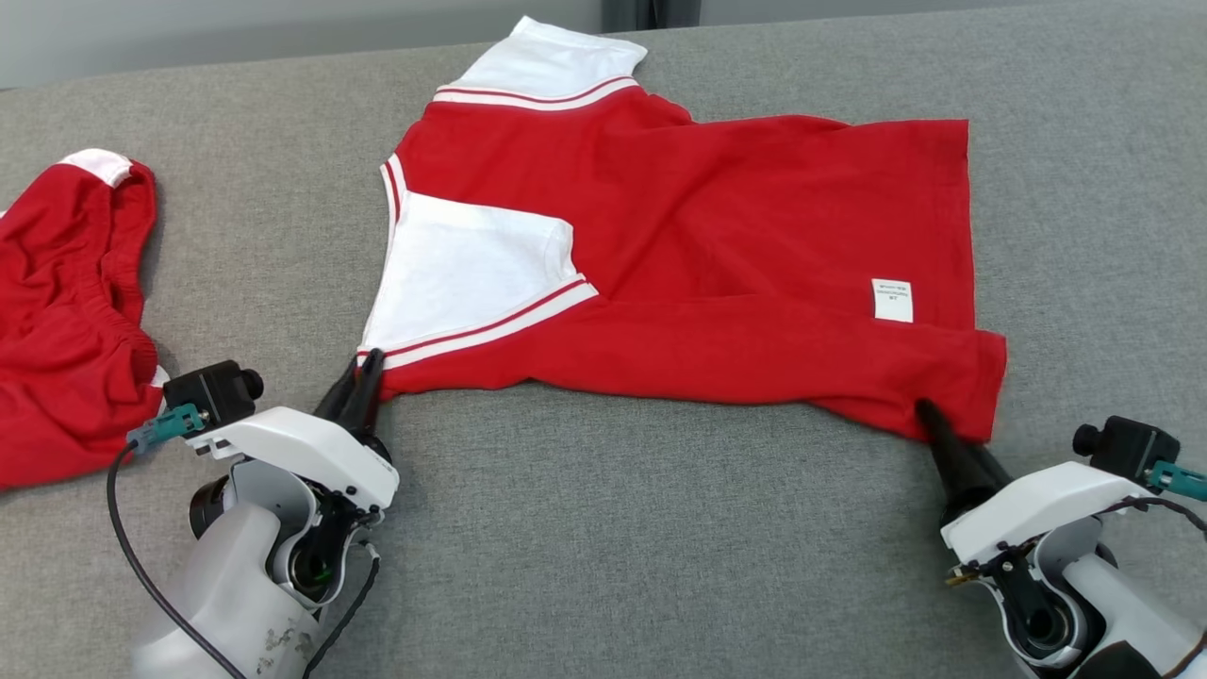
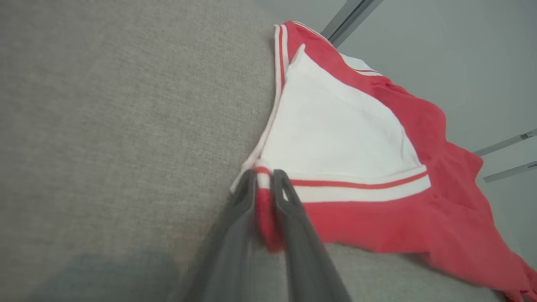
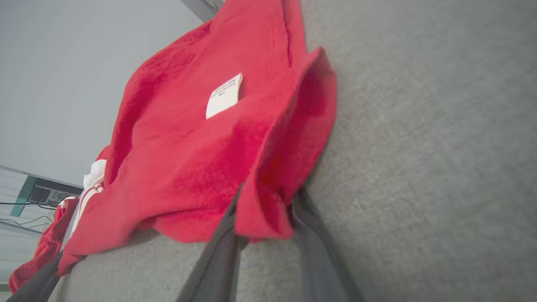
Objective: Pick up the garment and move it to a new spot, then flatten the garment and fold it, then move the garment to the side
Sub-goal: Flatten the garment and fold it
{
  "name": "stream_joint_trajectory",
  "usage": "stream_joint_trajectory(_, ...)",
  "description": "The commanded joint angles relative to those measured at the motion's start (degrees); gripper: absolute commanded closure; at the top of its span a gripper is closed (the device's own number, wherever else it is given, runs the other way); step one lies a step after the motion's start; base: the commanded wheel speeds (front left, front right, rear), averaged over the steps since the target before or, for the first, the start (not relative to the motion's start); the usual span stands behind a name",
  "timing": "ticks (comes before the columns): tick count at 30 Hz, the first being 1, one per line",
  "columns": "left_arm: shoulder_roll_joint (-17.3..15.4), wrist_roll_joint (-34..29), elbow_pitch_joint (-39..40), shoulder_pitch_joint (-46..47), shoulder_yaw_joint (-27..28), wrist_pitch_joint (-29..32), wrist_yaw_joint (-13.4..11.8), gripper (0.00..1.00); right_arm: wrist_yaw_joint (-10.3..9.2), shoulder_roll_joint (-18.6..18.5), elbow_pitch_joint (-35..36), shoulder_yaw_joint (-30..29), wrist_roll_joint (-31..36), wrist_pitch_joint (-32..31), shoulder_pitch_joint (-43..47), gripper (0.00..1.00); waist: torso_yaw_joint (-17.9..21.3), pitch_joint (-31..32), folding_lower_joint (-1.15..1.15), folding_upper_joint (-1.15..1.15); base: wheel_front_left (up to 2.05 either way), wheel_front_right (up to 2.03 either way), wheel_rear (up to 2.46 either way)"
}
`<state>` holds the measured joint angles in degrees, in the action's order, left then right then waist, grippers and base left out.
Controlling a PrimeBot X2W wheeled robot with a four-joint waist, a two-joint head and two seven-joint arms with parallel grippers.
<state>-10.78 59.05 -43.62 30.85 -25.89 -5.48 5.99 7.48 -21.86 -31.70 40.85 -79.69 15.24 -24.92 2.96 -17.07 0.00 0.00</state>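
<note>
Garment (image 1: 679,236) lies spread on the grey worktop (image 1: 603,528), seemingly partly folded. Left pincer (image 1: 368,366) is clenched on its near sleeve corner, right pincer (image 1: 929,412) on its near hem corner. Remaining folds and moving aside look undone.

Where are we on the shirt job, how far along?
Done: the shirt lies spread, mostly flat, on the grey surface. In hand: the left gripper pinches its near striped corner, the right gripper its near hem corner. Left: the fold, by the look of it, then moving it aside. A second red garment lies at the left.
</note>
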Motion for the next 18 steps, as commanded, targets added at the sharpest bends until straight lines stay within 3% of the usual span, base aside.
stream_joint_trajectory(1,0.5,-0.2,-0.2,-1.4,-0.6,-0.2,0.5,1.00,0.04,2.2,-0.4,2.4,-1.0,-1.2,1.7,1.00,0.0,0.1,0.00,0.00,0.00,0.00,0.00)
stream_joint_trajectory(8,-0.5,-0.8,2.0,-1.2,-0.5,-2.3,0.6,1.00,0.09,0.8,0.6,1.9,-0.6,-0.3,1.3,1.00,-0.1,1.3,0.00,0.00,0.00,0.00,0.00)
stream_joint_trajectory(18,-2.5,-1.2,6.5,-4.9,-1.6,-1.3,0.1,1.00,0.08,-2.1,3.6,-3.6,2.0,-0.1,4.0,1.00,-0.6,4.7,0.00,0.00,0.00,0.00,0.00)
